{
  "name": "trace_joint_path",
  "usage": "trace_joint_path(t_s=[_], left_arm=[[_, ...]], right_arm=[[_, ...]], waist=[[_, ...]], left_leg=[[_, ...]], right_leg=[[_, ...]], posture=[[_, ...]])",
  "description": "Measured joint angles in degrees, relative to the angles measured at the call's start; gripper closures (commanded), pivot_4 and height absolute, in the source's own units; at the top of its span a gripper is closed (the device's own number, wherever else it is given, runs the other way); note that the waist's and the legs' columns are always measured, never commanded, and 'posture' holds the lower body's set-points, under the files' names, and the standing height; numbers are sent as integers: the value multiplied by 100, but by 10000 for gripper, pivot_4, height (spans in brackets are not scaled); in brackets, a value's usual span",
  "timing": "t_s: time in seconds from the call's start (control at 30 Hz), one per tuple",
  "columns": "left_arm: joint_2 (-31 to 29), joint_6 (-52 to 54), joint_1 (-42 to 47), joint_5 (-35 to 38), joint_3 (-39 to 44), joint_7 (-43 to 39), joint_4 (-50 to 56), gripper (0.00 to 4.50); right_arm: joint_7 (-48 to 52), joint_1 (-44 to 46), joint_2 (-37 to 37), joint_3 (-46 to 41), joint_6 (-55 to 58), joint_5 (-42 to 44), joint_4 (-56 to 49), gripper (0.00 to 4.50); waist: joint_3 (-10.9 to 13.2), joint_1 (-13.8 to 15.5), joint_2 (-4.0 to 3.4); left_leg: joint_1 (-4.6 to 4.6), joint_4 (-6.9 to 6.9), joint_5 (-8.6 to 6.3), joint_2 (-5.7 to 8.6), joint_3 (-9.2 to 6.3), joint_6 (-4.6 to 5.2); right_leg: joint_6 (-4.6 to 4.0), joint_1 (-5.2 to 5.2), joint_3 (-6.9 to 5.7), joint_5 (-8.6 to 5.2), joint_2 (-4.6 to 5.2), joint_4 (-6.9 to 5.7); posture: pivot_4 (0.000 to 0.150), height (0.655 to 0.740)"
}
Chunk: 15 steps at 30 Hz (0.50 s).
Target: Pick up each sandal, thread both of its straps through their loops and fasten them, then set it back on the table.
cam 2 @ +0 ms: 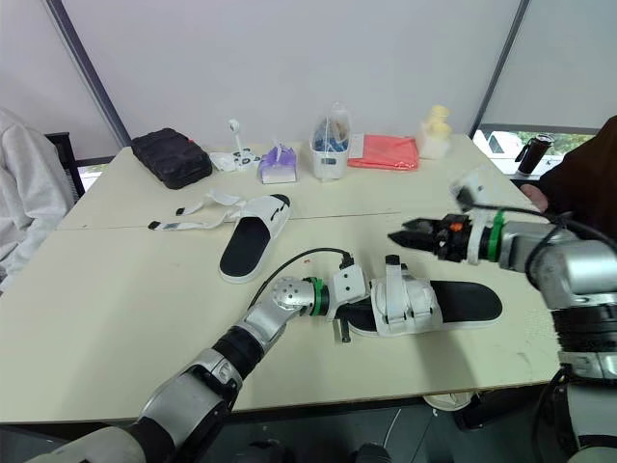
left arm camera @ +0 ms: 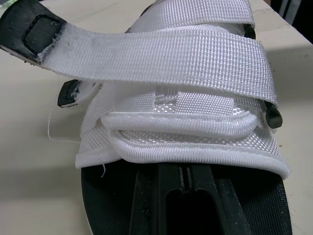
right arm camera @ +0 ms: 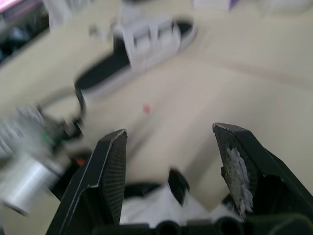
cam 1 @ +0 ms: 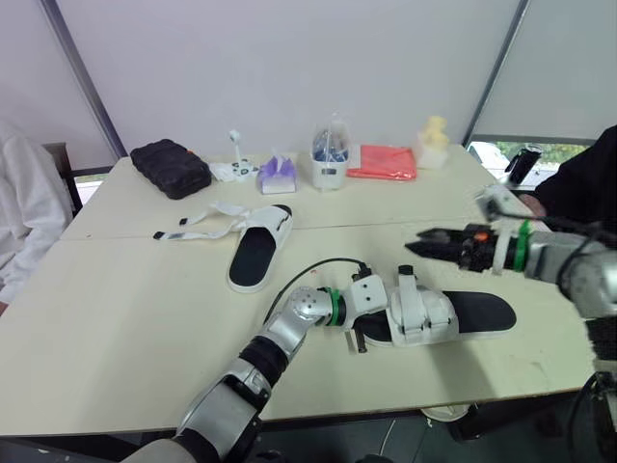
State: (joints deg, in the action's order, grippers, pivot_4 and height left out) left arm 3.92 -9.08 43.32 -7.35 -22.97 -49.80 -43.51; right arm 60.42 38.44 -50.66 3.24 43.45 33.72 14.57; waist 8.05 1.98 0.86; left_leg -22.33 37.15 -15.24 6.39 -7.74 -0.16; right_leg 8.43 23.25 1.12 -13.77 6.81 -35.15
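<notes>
White webbing straps (cam 1: 421,313) cross the black-soled near sandal (cam 1: 482,313), which lies flat on the table (cam 1: 125,318) with my left gripper (cam 1: 364,333) pressed against its end at 9 o'clock; whether that hand has closed on anything I cannot tell. My right gripper (cam 1: 409,247) hangs above the table at the sandal's 12 o'clock, apart from it, jaws spread wide with nothing between them. At about 10 o'clock from the near sandal, well apart, the other sandal (cam 1: 258,253) lies with its loose straps (cam 1: 207,224) trailing toward 9 o'clock.
</notes>
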Motion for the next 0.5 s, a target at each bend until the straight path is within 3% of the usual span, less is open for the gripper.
trace_joint_path(t_s=[0.2,0.3,0.43,0.5], left_arm=[[-8,6,-42,0,-43,25,92,45000],[-52,15,-53,0,-43,30,135,45000],[-55,25,-76,1,-45,34,170,45000],[-55,42,-79,1,-46,35,184,45000]], right_arm=[[709,277,121,313,-397,-560,764,15144],[888,275,237,332,-422,-723,960,23245],[1005,276,344,313,-431,-824,1045,43278],[1088,281,392,294,-405,-824,1043,44535]], waist=[[3,17,-4],[4,1,-5],[5,3,-9],[5,3,-9]], left_leg=[[-5,-4,1,0,-3,-3],[-5,-4,1,0,-3,-4],[-5,-5,1,0,-3,-4],[-5,-5,1,0,-3,-4]], right_leg=[[-2,9,1,0,0,0],[-3,10,3,1,0,0],[-3,11,3,1,0,0],[-3,11,3,1,0,0]], posture=[[1500,7400],[1500,7400],[1500,7400],[1500,7400]])
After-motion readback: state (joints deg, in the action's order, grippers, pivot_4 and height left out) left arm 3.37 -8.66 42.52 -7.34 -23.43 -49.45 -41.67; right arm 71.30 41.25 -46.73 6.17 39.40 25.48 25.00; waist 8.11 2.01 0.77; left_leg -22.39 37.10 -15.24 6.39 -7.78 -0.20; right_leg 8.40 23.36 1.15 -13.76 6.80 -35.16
